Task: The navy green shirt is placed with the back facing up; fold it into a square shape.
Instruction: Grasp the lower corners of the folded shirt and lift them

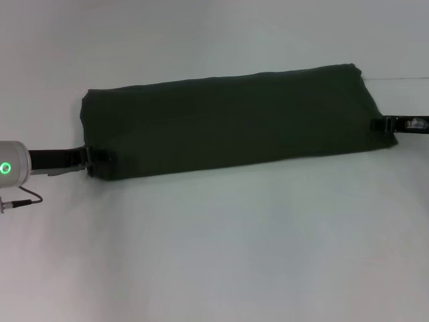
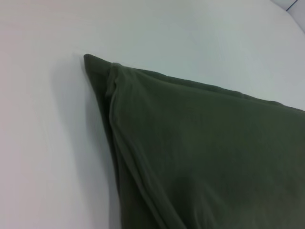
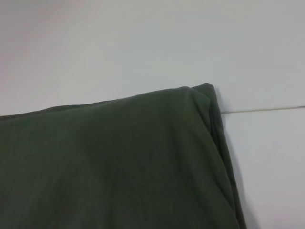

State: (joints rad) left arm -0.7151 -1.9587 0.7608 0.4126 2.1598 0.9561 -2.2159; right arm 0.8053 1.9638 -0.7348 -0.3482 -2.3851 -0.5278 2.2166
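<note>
Head view: the navy green shirt [image 1: 231, 121] lies on the white table [image 1: 214, 255] as a long, narrow band running left to right, plain side up, no lettering showing. It already looks folded lengthwise. The left gripper [image 1: 99, 161] is at the band's near-left corner and the right gripper [image 1: 381, 125] is at its right end, toward the near edge. Both sets of fingertips meet the cloth edge, but I cannot tell whether either pincer is clamped on fabric, closed beside it, or apart. A thin seam line [image 1: 402, 79] crosses the table at far right.

Left wrist view: only the shirt's left end [image 2: 190, 152] shows, with doubled layers stacked along the edge and a small raised corner. No fingers are visible.

Right wrist view: the shirt's right end [image 3: 119, 162] shows, layered edge again, smooth top face. No fingers are visible here either.

Judgement: the step in hand is likely gripping both ends before folding the band across its length toward a square. To do it well, each pincer should take every layer at its corner, not just the top one. Both ends should lift together and level, so the band keeps its straight edges. The moving end should land flush on the other, edges aligned, with tension kept light to avoid dragging the whole shirt across the table.
</note>
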